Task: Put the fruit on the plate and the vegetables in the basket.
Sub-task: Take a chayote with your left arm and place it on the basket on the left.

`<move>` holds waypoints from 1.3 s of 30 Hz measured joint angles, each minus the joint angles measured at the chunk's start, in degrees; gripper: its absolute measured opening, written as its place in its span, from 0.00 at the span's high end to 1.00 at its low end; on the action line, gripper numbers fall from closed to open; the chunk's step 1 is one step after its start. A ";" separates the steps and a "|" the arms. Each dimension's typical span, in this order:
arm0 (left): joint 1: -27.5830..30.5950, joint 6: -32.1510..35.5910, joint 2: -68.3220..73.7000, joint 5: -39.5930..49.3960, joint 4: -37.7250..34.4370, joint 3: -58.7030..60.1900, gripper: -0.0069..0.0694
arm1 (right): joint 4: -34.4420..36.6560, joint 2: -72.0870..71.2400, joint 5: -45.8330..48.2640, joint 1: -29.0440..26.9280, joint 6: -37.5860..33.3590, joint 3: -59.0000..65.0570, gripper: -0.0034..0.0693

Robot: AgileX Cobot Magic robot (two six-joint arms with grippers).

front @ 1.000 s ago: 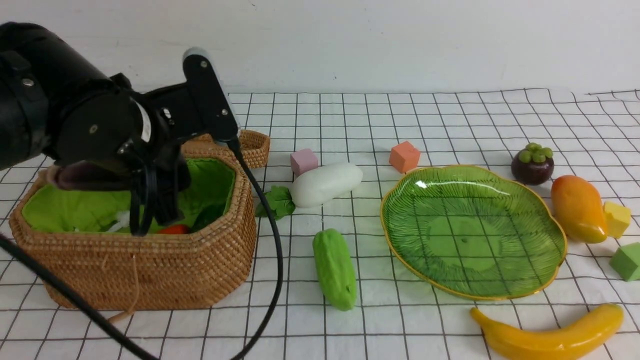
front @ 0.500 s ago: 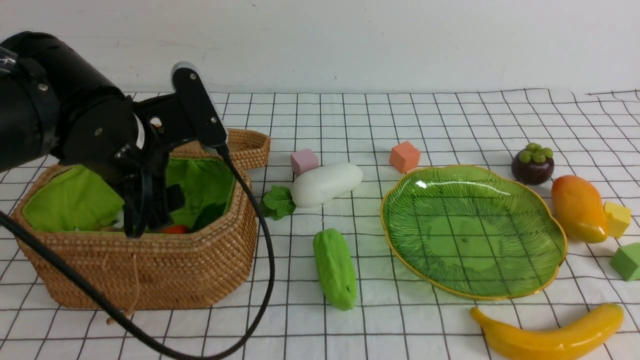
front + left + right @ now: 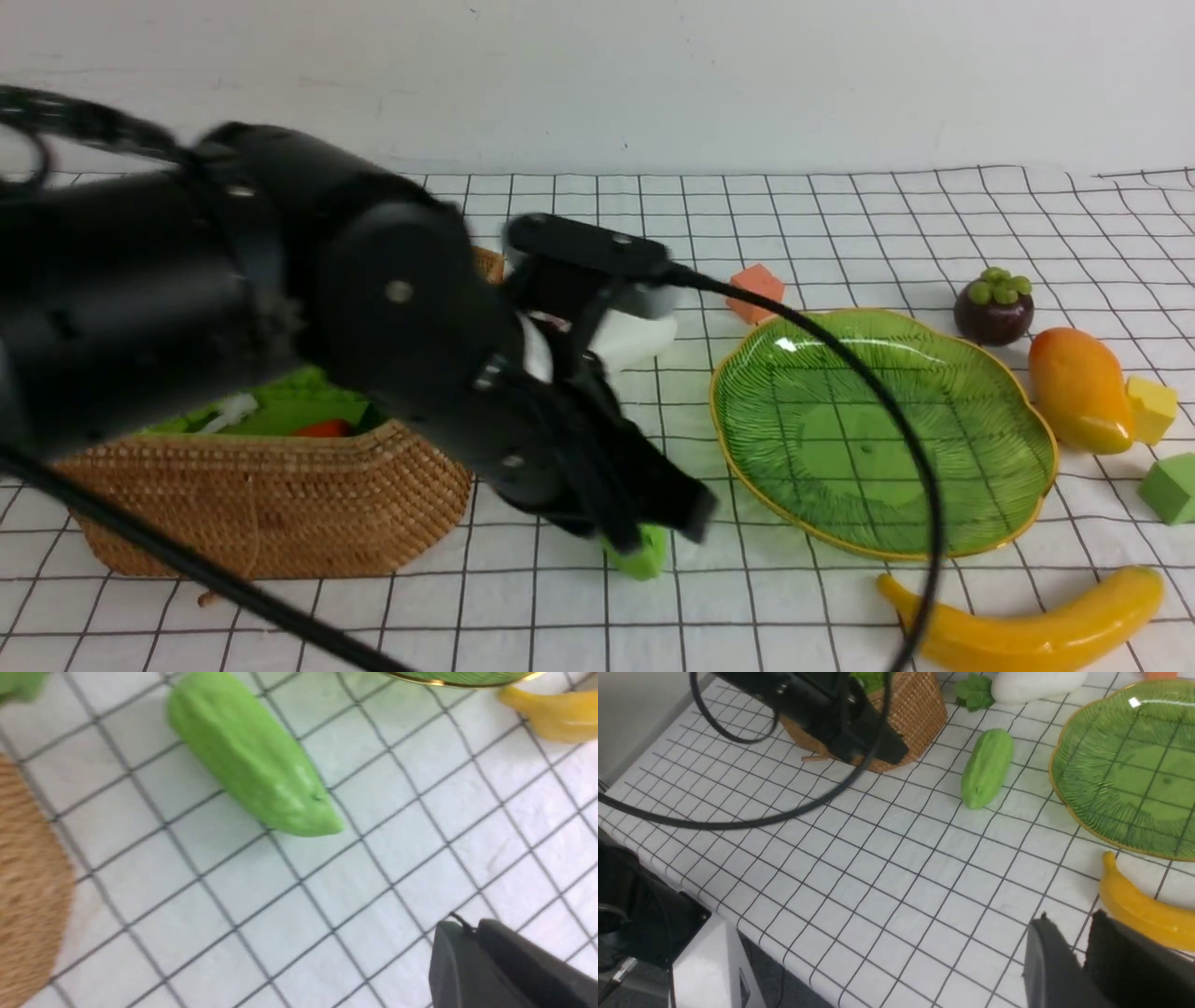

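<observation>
Fingers [image 3: 455, 966] on the left gripper [image 3: 672, 511] are nearly together with nothing between them. And look where it is now: a second ago that arm hung over the wicker basket [image 3: 280, 509], and it has since swung out and down over the green gourd [image 3: 252, 770]. The gourd lies untouched on the cloth between the basket and the leaf plate [image 3: 887, 420]. So the basket drop looks finished and the gourd is my guess for next, though those fingers would have to spread first.

The right gripper [image 3: 1083, 945] waits near the banana [image 3: 1143, 914], fingers a sliver apart, holding nothing. The mango [image 3: 1078, 387] and mangosteen [image 3: 994, 303] sit beside the plate, with no fruit on it yet.

Hard to see — the blurred arm covers most of the white radish [image 3: 639, 338] and much of the basket's inside, where an orange bit of carrot [image 3: 322, 429] and something white show.
</observation>
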 joint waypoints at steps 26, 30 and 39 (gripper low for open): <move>1.63 -27.38 37.42 11.51 21.25 -28.66 0.34 | 3.81 0.00 0.00 0.00 -5.75 0.05 0.74; 1.58 -27.22 37.21 15.46 21.30 -29.45 0.33 | 3.88 0.00 0.00 0.00 -5.92 0.05 0.74; -3.80 -11.25 19.89 22.86 22.62 -33.87 0.33 | 3.25 0.00 0.00 0.00 -5.92 0.05 0.73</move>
